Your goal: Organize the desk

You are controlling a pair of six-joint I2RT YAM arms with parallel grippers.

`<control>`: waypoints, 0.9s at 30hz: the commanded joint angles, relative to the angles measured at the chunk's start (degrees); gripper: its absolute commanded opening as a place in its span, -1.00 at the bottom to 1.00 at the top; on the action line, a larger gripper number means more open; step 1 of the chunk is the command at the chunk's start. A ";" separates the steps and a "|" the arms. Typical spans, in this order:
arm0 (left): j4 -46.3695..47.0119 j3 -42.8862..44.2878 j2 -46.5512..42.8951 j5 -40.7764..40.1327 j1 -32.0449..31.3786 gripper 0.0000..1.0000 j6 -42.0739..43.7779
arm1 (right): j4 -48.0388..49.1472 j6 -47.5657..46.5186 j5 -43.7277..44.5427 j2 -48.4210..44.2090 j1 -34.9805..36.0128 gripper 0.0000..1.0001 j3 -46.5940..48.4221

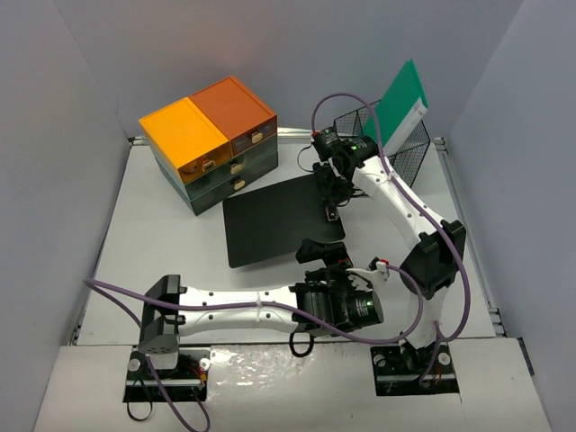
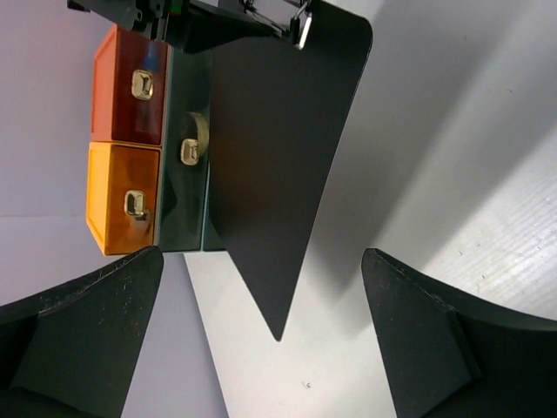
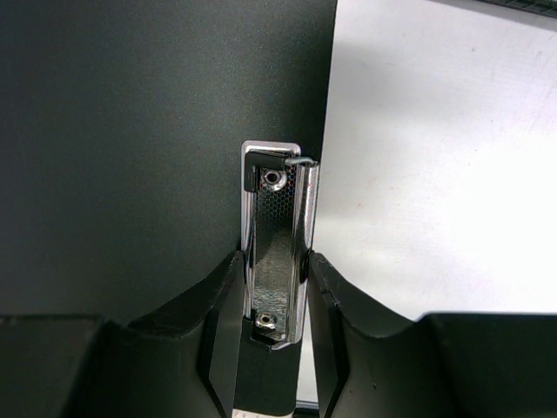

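Observation:
A black clipboard point(image 1: 274, 218) hangs in the air over the white desk point(image 1: 153, 243) in the middle. My right gripper point(image 1: 331, 205) is at its right edge, shut on the chrome clip point(image 3: 278, 244), one finger on each side of it. In the right wrist view the board point(image 3: 130, 157) fills the left side. My left gripper point(image 1: 326, 255) hovers just off the board's near right corner. In the left wrist view its jaws point(image 2: 261, 322) stand wide open with nothing between them, and the board's corner point(image 2: 270, 261) points at the gap.
A drawer unit point(image 1: 211, 139) with orange and yellow tops stands at the back left, close to the clipboard's far corner. A black wire basket point(image 1: 396, 144) holding a green folder point(image 1: 402, 94) stands at the back right. A metal rail point(image 1: 472, 225) runs along the desk's right edge.

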 commanded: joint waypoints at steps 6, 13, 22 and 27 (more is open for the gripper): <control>12.42 3.42 1.91 -9.04 -0.25 0.94 15.36 | -2.29 -0.86 -5.59 -4.07 -1.04 -1.00 3.21; 16.11 3.84 4.72 -8.83 -0.21 0.94 18.63 | -3.08 -0.56 -5.77 -5.51 -1.26 -1.00 2.65; 9.56 7.40 6.86 -10.09 -0.28 0.94 16.77 | -3.39 -0.61 -8.64 -5.59 -2.34 -1.00 2.99; 6.59 8.80 7.63 -10.14 -0.25 0.94 16.37 | -3.39 -0.61 -9.28 -5.03 -2.62 -1.00 2.15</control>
